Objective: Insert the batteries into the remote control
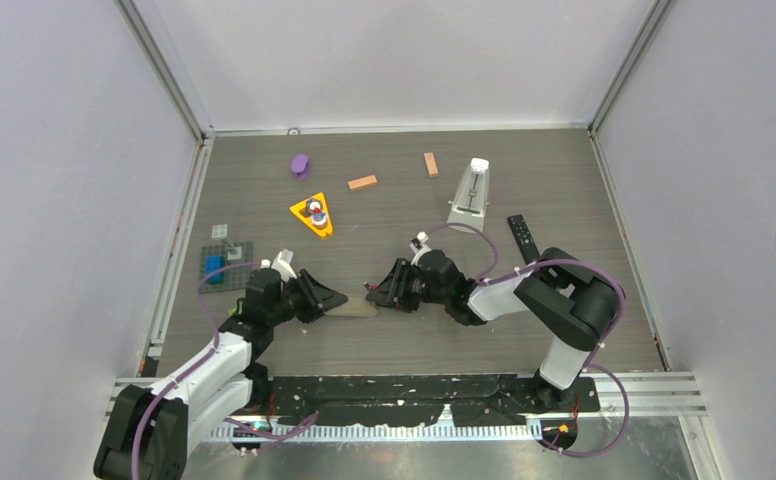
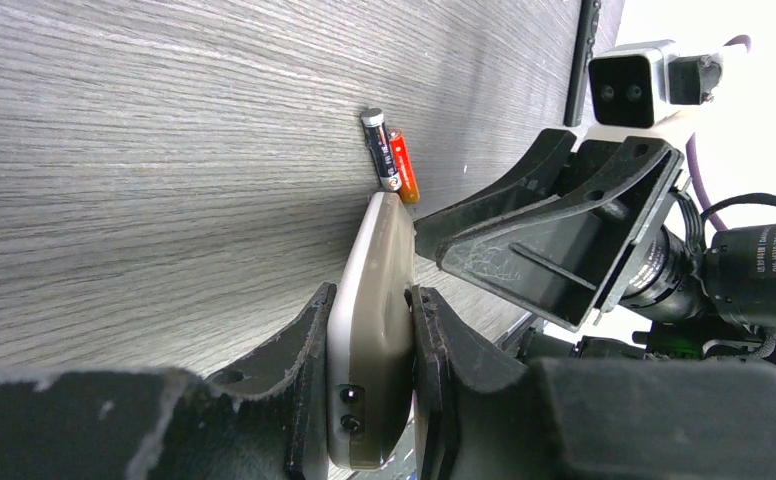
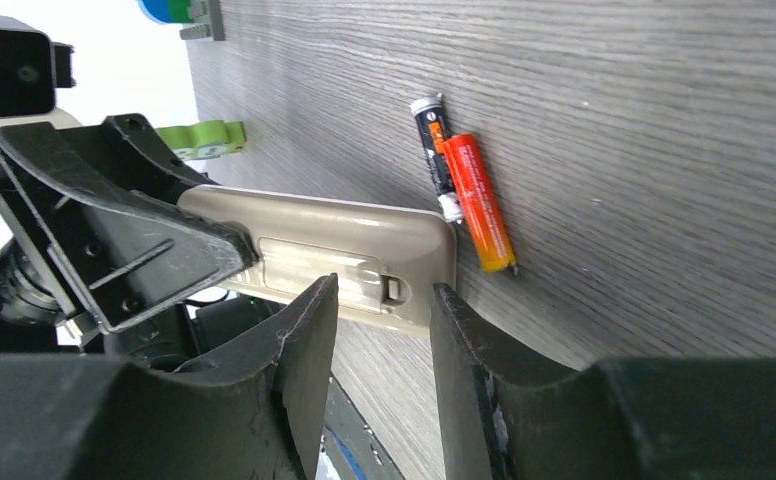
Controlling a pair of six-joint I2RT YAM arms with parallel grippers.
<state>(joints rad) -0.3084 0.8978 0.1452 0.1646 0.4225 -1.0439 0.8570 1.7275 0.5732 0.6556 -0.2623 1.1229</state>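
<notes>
Near the middle of the table (image 1: 264, 190), the beige remote (image 3: 344, 250) is sitting pinched across its thickness in the left gripper (image 2: 369, 310). The two batteries (image 3: 472, 190), one black and one orange, are lying side by side just off its end. The right gripper (image 3: 379, 295) is hovering there, jaws parted, holding nothing.

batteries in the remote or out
Out: the black battery and the orange battery lie side by side on the table beside the end of the beige remote, whose back cover looks shut.
</notes>
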